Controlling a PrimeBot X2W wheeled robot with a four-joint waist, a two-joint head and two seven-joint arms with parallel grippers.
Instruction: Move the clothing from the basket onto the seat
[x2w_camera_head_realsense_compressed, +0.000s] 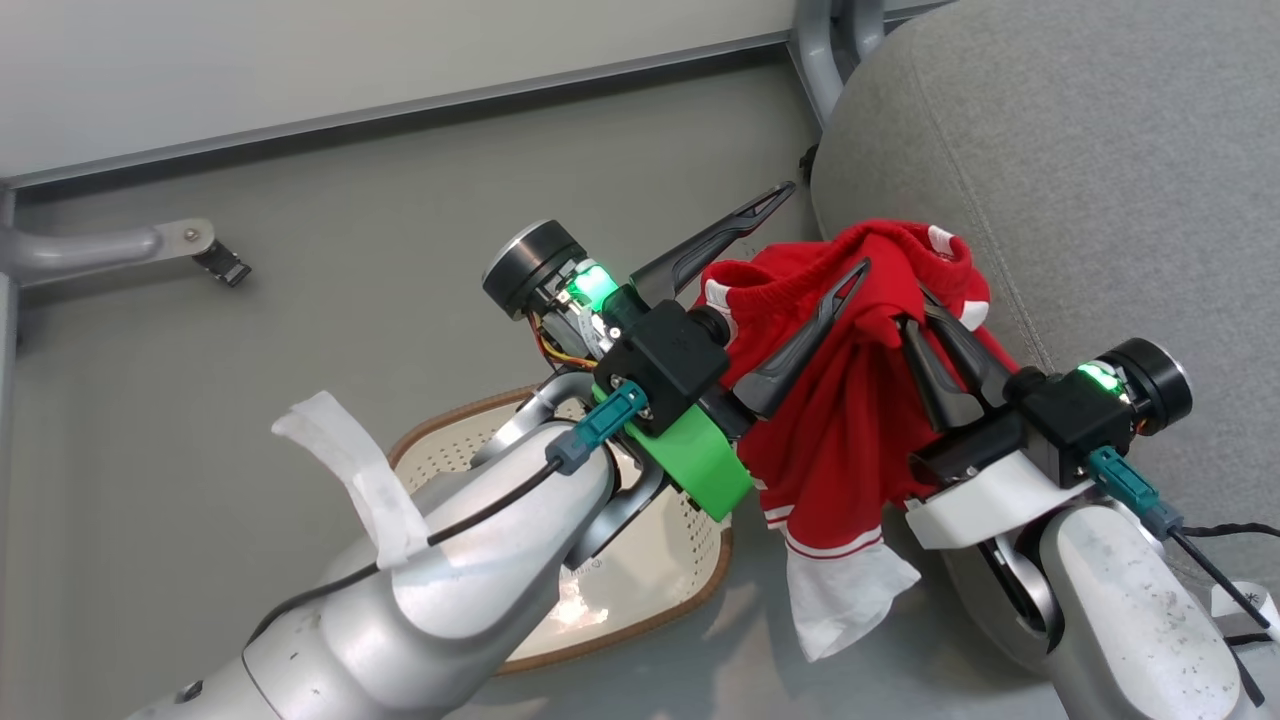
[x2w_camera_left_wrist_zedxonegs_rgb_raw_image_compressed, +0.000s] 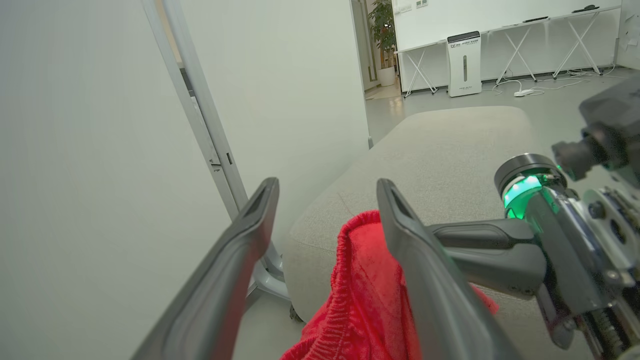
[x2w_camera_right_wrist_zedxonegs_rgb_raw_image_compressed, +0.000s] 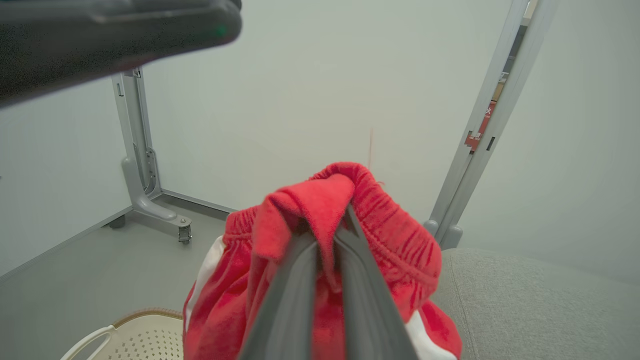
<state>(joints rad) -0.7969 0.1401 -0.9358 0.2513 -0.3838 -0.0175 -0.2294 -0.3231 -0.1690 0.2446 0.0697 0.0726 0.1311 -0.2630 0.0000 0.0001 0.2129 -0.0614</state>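
Note:
The red clothing (x2w_camera_head_realsense_compressed: 840, 420) with white trim hangs bunched from my right gripper (x2w_camera_head_realsense_compressed: 915, 315), which is shut on its waistband beside the seat's front edge. In the right wrist view the clothing (x2w_camera_right_wrist_zedxonegs_rgb_raw_image_compressed: 390, 235) folds over the pinched right gripper (x2w_camera_right_wrist_zedxonegs_rgb_raw_image_compressed: 325, 235). My left gripper (x2w_camera_head_realsense_compressed: 820, 232) stands open; one finger lies across the clothing, the other points into free air. The left wrist view shows the left gripper (x2w_camera_left_wrist_zedxonegs_rgb_raw_image_compressed: 327, 187) wide apart, the clothing (x2w_camera_left_wrist_zedxonegs_rgb_raw_image_compressed: 360, 280) by one finger. The cream basket (x2w_camera_head_realsense_compressed: 445, 455) sits on the floor under my left forearm. The grey seat (x2w_camera_head_realsense_compressed: 1080, 200) is at the right.
Grey metal frame legs (x2w_camera_head_realsense_compressed: 120, 245) with casters stand on the floor along a pale partition wall; another leg (x2w_camera_head_realsense_compressed: 830, 50) rises by the seat's far corner. A black cable (x2w_camera_head_realsense_compressed: 1215, 575) trails from my right wrist. Folding tables and a white appliance (x2w_camera_left_wrist_zedxonegs_rgb_raw_image_compressed: 464, 62) stand far behind the seat.

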